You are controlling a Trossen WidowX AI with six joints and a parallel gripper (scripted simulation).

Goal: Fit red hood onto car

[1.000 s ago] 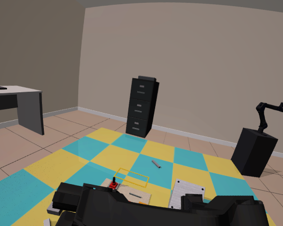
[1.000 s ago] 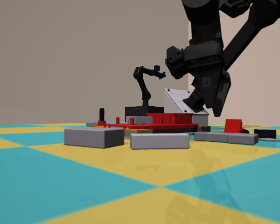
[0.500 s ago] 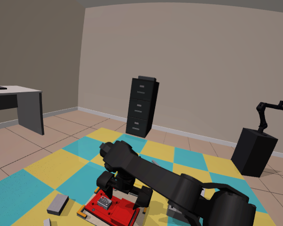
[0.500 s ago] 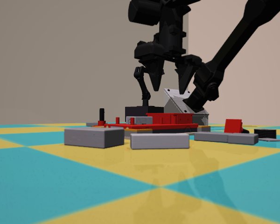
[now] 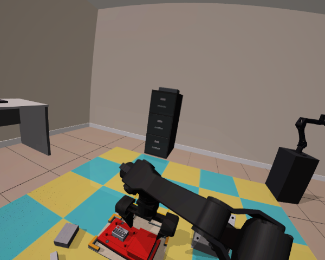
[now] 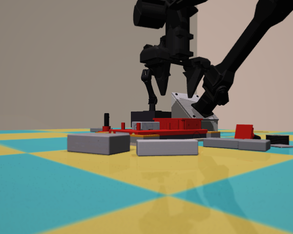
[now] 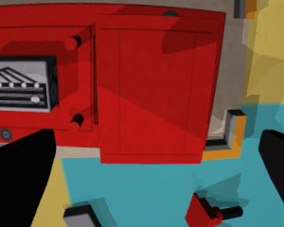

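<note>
The red car chassis (image 5: 109,237) (image 6: 181,131) (image 7: 38,121) sits in the jig, held by orange corner brackets (image 5: 93,244) (image 7: 239,137). The grey engine block (image 5: 119,233) (image 6: 145,125) (image 7: 21,85) is on its deck, with short red pegs around it. A red flat-roofed shell (image 5: 143,244) (image 6: 177,124) (image 7: 151,90) rests on the deck beside the engine. It looks like the hood, but its corner holes are hidden, so I cannot be sure. My gripper (image 5: 144,232) (image 6: 176,96) (image 7: 162,140) is open and empty, pointing down above the shell, clear of it.
Grey blocks (image 5: 66,235) (image 6: 98,143) (image 6: 166,147) lie near the jig. A slanted metal plate (image 6: 180,100) stands behind. A small red piece with a black pin (image 6: 243,131) (image 7: 199,211) lies beside the jig. A black upright pin (image 6: 106,119) stands at the other end.
</note>
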